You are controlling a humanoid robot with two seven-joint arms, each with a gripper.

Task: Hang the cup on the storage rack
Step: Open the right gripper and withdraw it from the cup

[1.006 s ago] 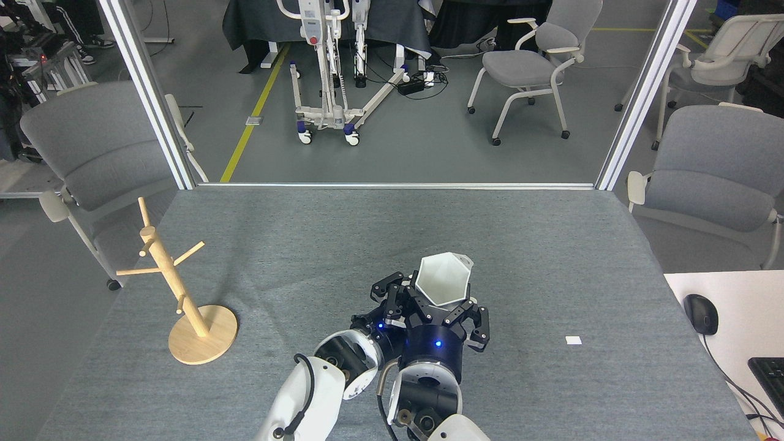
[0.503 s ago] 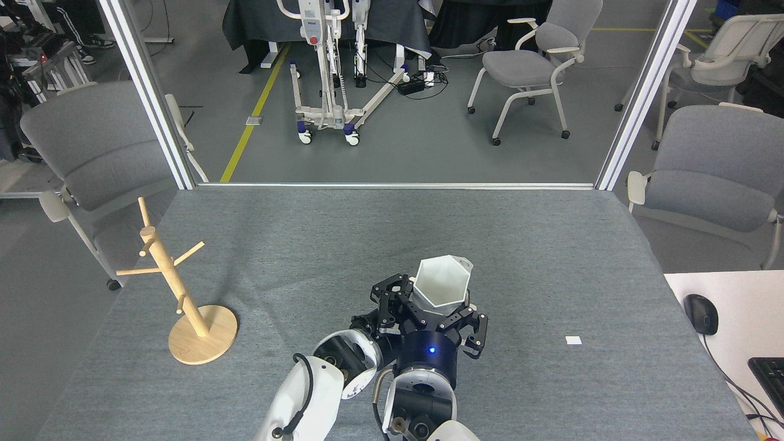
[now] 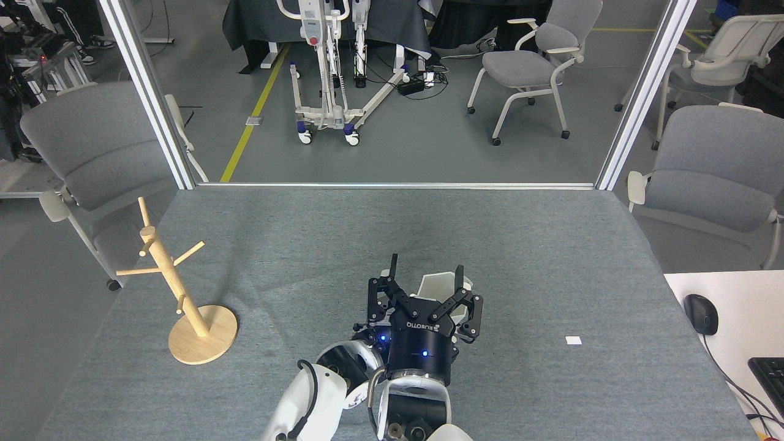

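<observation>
While my right jaws [image 3: 425,269] sit spread wide with a prong on either side of the cup [image 3: 436,285], I can't tell whether the cup is held up or resting on the counter [image 3: 551,245] in front of me, since it's mostly hidden behind my own wrist. My left jaws [image 3: 373,318] are tucked in right beside it, dark and half covered, so I honestly can't tell if they're spread or clamped. The rack [image 3: 177,288] is way off to the left with all its pegs bare. My guess for doing this bit right: get the prongs squarely on opposite flat faces before squeezing, keep the handle tab pointing out where it stays free, and squeeze gently so the tapered body doesn't squirt upward.
</observation>
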